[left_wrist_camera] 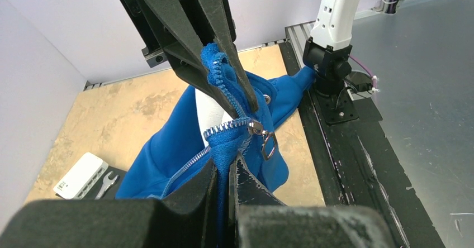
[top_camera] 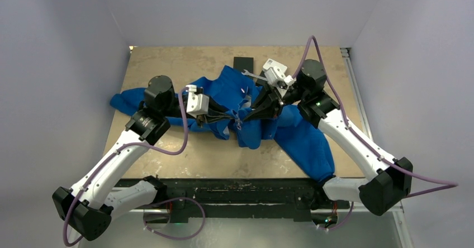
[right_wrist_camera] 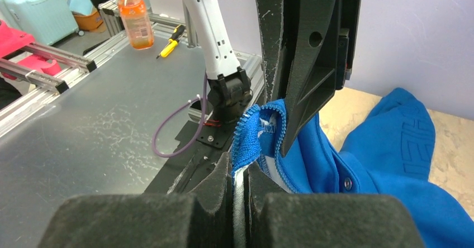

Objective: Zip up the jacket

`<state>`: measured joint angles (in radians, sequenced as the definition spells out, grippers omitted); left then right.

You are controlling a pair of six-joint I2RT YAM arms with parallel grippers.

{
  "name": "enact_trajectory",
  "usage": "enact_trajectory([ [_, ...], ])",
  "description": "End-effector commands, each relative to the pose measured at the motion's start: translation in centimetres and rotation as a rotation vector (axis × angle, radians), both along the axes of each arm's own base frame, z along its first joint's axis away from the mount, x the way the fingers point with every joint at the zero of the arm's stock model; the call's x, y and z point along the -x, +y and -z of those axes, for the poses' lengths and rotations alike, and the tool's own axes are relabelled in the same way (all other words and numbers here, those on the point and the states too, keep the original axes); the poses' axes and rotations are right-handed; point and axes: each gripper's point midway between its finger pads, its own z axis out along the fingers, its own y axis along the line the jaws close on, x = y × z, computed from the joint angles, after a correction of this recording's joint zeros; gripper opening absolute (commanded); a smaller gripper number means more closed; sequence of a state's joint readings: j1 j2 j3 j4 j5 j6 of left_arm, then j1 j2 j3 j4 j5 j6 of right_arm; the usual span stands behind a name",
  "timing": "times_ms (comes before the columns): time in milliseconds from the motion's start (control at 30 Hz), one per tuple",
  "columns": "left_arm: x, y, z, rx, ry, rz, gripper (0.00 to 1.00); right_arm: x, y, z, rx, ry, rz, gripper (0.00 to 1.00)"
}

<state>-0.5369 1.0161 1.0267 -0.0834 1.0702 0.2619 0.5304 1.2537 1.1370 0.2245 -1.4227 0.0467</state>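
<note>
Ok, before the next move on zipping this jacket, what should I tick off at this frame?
1. Grip of left claw on the jacket at its zipper edge: ok, shut.
2. Grip of right claw on the jacket edge: ok, shut.
3. Slider in view: ok.
4. Pull ring gripped: not ok, hangs free.
5. Both tooth rows seated in slider: cannot tell.

Embossed letters on the jacket (right_wrist_camera: 414,138) are too faint to read.
</note>
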Motion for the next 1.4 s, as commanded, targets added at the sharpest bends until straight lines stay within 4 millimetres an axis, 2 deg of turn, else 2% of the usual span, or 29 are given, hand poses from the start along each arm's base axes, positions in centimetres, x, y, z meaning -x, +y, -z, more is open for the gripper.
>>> enact_trajectory([
  [0,0.8,0.4,-2.0,0.036,-0.086,0.020,0.00,0.0,0.1,-2.3,-0.041,-0.092,0.024,0.00],
  [333,0.2,0.5,-1.2,0.018,-0.089,-0.015,0.00,0.5,0.0,-2.3,-0.041,-0.096,0.011,0.00],
  [700,-0.8,0.5,-1.9,0.039,-0.094,-0.072,0.00,1.0,-0.3,-2.3,-0.040,-0.103,0.014,0.00],
  [1367,0.0,0.7,-0.8,0.012,-0.107,-0.039,0.00,0.0,0.1,-2.8,-0.041,-0.107,0.038,0.00],
])
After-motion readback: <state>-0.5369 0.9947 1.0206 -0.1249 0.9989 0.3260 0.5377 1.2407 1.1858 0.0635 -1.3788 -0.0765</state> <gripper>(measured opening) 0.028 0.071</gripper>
